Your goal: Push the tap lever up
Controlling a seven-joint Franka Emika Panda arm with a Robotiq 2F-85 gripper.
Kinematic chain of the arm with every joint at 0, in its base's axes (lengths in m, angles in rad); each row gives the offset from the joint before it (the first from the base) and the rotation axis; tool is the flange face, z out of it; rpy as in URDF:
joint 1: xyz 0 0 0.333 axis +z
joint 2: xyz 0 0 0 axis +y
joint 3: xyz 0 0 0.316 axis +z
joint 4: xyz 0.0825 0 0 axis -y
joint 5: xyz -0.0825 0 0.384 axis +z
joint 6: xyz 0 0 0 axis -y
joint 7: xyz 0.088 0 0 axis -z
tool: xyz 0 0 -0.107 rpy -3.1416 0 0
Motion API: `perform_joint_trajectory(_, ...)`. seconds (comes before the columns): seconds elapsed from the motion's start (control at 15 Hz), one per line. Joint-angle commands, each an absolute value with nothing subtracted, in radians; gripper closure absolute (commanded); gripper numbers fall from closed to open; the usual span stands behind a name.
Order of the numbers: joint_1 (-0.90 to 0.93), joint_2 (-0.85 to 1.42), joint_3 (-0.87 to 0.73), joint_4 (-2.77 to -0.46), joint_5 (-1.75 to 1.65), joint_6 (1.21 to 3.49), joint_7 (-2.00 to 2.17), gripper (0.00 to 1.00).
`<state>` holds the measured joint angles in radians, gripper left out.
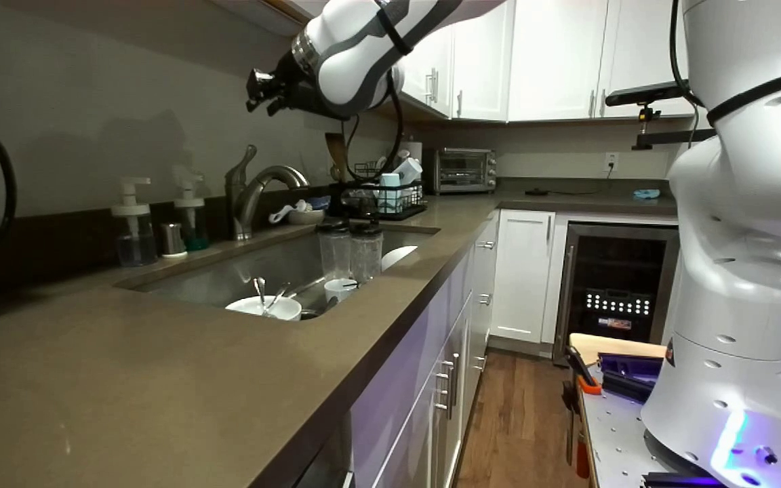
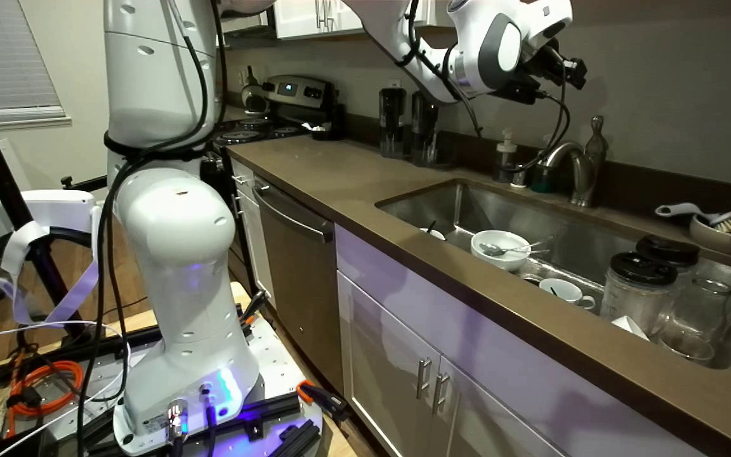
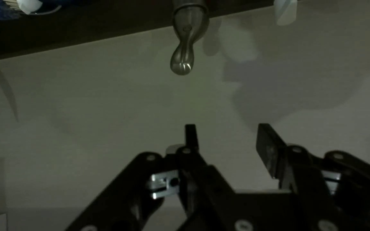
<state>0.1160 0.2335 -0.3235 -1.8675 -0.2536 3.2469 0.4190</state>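
wrist view: the fingers [image 3: 268,150] are spread, apart from the tap lever [image 3: 186,41]. in both exterior views it stands below them, beside the spout [image 1: 255,191], with a soap dispenser [image 1: 137,240] nearby on the bench [image 1: 160,379].

Your sink [image 2: 549,228] is pretty loaded btw: white bowl [image 2: 499,261] with silverware [image 2: 493,250] in it, white mug [image 2: 567,294] near that, two clear black-lidded containers [image 2: 633,299]. You've also got a toaster oven [image 1: 464,171] on the counter [image 1: 160,379] near the dish rack [image 1: 412,196].

Wrist view: tap [image 3: 189,29] and 1 soap pump [image 3: 285,12] cropped at top. In an exterior view, stove display [image 2: 287,89] illegible.
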Motion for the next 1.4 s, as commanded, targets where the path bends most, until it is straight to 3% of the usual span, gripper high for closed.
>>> perform_joint_trajectory(0.0, 0.162, 0.286, -0.360, -1.811, -0.257, 3.229, 0.431, 0.80)
perform_joint_trajectory(0.2, 0.158, 0.317, -0.355, -1.798, -0.246, 3.229, 0.429, 0.95)
perform_joint_trajectory(0.4, 0.134, 0.348, -0.343, -1.775, -0.240, 3.211, 0.421, 1.00)
perform_joint_trajectory(0.6, 0.133, 0.376, -0.347, -1.754, -0.236, 3.188, 0.424, 0.95)
perform_joint_trajectory(1.33, 0.099, 0.452, -0.316, -1.619, -0.217, 3.052, 0.407, 0.97)
